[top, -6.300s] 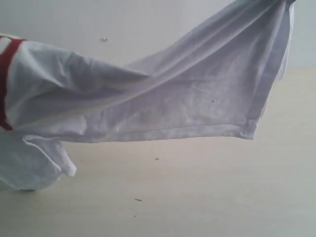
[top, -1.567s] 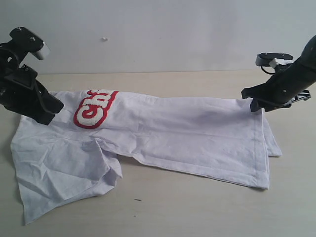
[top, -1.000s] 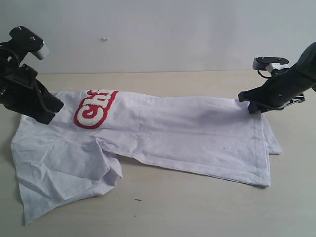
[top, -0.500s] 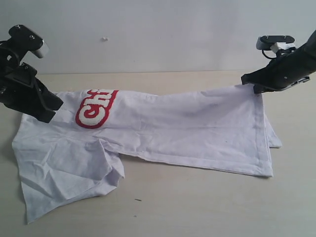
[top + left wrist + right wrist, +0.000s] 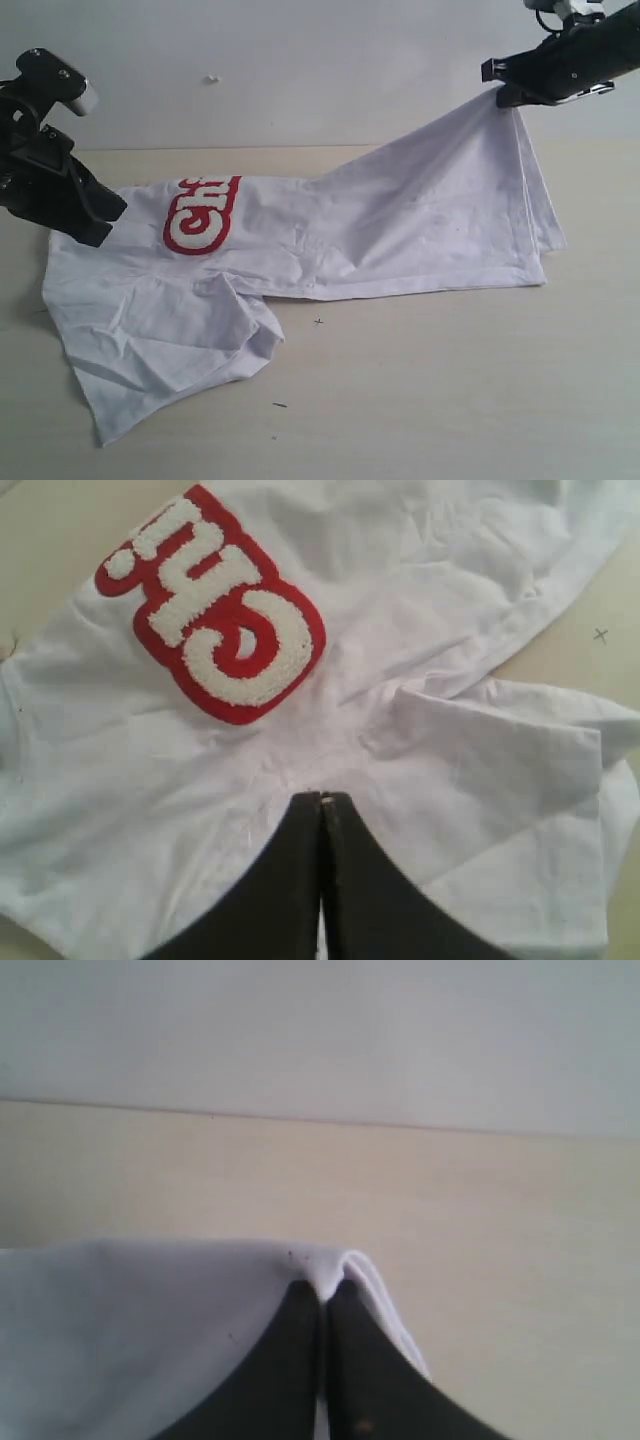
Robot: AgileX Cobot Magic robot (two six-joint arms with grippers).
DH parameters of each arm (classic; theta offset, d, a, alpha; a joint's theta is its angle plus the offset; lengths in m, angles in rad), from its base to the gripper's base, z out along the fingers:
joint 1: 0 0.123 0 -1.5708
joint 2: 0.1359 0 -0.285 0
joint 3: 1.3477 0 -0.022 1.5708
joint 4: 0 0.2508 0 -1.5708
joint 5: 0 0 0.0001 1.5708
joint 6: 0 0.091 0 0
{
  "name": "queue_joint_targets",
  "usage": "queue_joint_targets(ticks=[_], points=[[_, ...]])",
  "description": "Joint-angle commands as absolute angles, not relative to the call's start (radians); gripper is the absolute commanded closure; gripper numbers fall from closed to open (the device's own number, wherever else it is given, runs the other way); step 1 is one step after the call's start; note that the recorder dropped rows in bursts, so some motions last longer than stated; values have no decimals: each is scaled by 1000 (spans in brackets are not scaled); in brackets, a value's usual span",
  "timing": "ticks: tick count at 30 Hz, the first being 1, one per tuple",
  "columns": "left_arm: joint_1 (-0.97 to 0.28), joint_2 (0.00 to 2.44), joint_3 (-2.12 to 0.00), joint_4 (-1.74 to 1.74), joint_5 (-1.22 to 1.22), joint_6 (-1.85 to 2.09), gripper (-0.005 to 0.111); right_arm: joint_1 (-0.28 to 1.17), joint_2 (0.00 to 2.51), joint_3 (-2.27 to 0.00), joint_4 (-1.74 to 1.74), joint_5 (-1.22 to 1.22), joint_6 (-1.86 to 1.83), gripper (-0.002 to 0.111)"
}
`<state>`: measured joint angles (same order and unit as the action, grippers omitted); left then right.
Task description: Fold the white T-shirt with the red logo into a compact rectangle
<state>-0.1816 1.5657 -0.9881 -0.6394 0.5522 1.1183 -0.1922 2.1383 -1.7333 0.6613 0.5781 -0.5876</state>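
Note:
The white T-shirt [image 5: 380, 230] lies crumpled across the table, its red logo [image 5: 200, 215] showing only the letters "Chi". My right gripper [image 5: 503, 93] is shut on a corner of the hem [image 5: 325, 1270] and holds it high at the far right, so the cloth slopes up from the table. At the left, my left gripper [image 5: 92, 228] is shut, hovering empty over the shirt [image 5: 450, 780] just beside the logo [image 5: 215, 610]. A sleeve [image 5: 170, 350] lies bunched at the front left.
The light wooden table [image 5: 450, 400] carries a few small dark specks [image 5: 318, 322]. A pale wall [image 5: 300, 60] rises behind it. The black left arm [image 5: 40, 140] stands over the table's left edge.
My right gripper has risen and moved back with the hem corner, lifting the shirt's right side off the table. The shirt has slid slightly to the right. The left arm has held still.

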Motion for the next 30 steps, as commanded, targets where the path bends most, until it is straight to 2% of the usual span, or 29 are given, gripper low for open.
queue_joint_targets(ticks=[1,7,8,13,18,23,26,30], points=[[-179,1559,-986,-652,546,1123,107,-191,2128,-1779,671,554,-599,103],[-179,1559,-986,-652,563,1123,107,-191,2128,-1783,526,525,-520,71],[-179,1559,-986,-654,567,1123,107,-191,2128,-1783,483,525,-482,70],[-179,1559,-986,-663,593,1123,107,-191,2149,-1783,245,614,-242,74],[-179,1559,-986,-669,602,1123,107,-191,2245,-1783,253,789,-300,74],[-179,1559,-986,-676,604,1122,107,-191,2316,-1783,253,838,-312,75],[-179,1559,-986,-697,594,1145,107,-191,2352,-1783,224,838,-312,84],[-179,1559,-986,-706,594,1152,107,-191,2375,-1783,161,803,-310,108]])
